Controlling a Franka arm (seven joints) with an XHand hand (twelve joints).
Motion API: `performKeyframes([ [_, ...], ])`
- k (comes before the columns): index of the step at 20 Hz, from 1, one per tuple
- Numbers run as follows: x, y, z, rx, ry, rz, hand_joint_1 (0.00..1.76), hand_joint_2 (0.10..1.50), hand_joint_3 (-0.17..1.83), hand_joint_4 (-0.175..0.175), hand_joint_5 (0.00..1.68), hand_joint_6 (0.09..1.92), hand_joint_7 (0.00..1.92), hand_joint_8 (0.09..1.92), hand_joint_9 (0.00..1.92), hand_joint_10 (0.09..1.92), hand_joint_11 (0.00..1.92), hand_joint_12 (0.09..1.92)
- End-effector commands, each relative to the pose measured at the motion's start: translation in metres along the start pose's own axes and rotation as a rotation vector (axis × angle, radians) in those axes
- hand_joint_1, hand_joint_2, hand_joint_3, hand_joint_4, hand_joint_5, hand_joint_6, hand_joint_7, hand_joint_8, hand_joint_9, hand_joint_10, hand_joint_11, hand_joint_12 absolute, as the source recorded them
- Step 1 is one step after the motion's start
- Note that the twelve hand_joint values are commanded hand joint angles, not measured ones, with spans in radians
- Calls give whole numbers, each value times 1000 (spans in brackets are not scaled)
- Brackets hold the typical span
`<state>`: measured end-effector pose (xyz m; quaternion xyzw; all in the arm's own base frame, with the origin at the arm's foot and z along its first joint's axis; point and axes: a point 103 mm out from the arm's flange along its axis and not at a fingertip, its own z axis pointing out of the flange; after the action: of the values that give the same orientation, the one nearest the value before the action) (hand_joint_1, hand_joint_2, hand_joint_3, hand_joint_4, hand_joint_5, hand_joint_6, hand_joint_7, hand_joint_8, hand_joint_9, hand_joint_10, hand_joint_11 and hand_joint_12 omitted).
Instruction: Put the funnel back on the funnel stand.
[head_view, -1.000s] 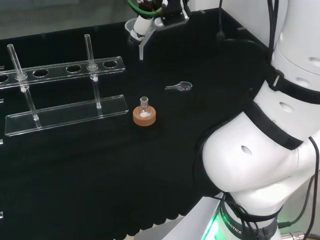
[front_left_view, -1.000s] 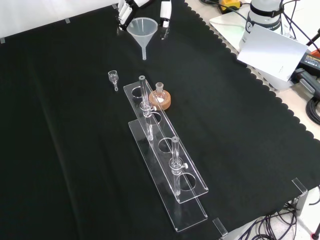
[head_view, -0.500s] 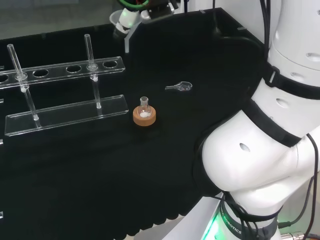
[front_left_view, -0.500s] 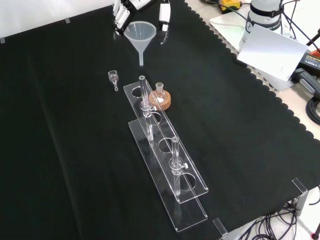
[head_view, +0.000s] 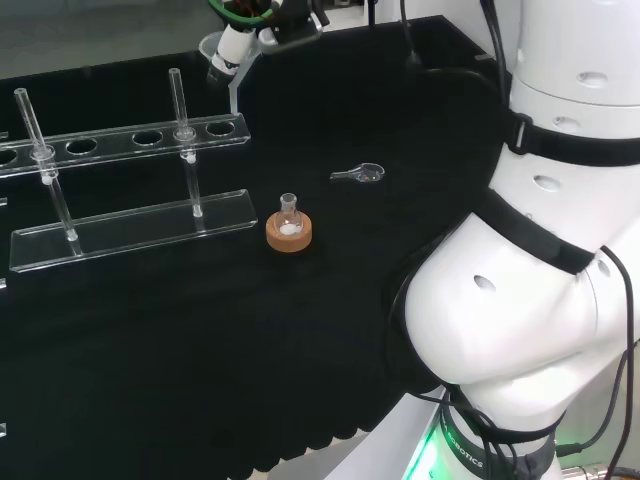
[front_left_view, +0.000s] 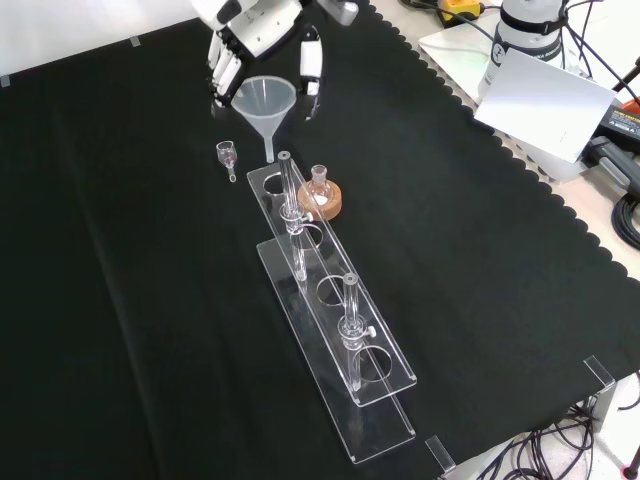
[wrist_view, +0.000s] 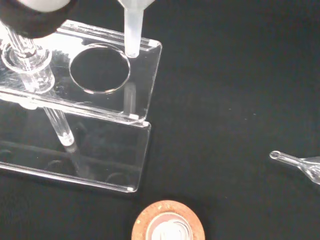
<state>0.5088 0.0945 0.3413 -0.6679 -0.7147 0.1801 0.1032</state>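
Observation:
A clear plastic funnel (front_left_view: 264, 103) hangs in the air, held by the hand (front_left_view: 258, 30), whose fingers are curled round its cone. In the front view its stem points down just above the far end of the clear acrylic funnel stand (front_left_view: 330, 292). The head view shows the hand (head_view: 245, 35) and funnel (head_view: 216, 50) above the stand's right end (head_view: 225, 127). In the wrist view the funnel's stem (wrist_view: 132, 31) ends just beside the rim of the stand's end hole (wrist_view: 99, 68).
A small round flask sits on a cork ring (front_left_view: 321, 199) beside the stand. A tiny glass piece (front_left_view: 227, 155) lies on the cloth near the stand's far end. Two upright rods (front_left_view: 349, 300) rise from the stand. Equipment and cables lie at the front view's right.
The hand has carried the funnel from beyond the stand's end toward it: leftward in the head view, lower and nearer in the front view. Flask and glass piece have stayed put.

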Motion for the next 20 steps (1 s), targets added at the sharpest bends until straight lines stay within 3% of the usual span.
performKeyframes([
  [1, 8, 20, 9, 0, 3, -26, 639, 772, 373, -65, 553, 405, 584, 646, 979, 375, 708, 1220],
  [20, 13, 46, 60, 68, 14, -52, 638, 766, 385, -66, 524, 416, 575, 643, 961, 370, 703, 1219],
])
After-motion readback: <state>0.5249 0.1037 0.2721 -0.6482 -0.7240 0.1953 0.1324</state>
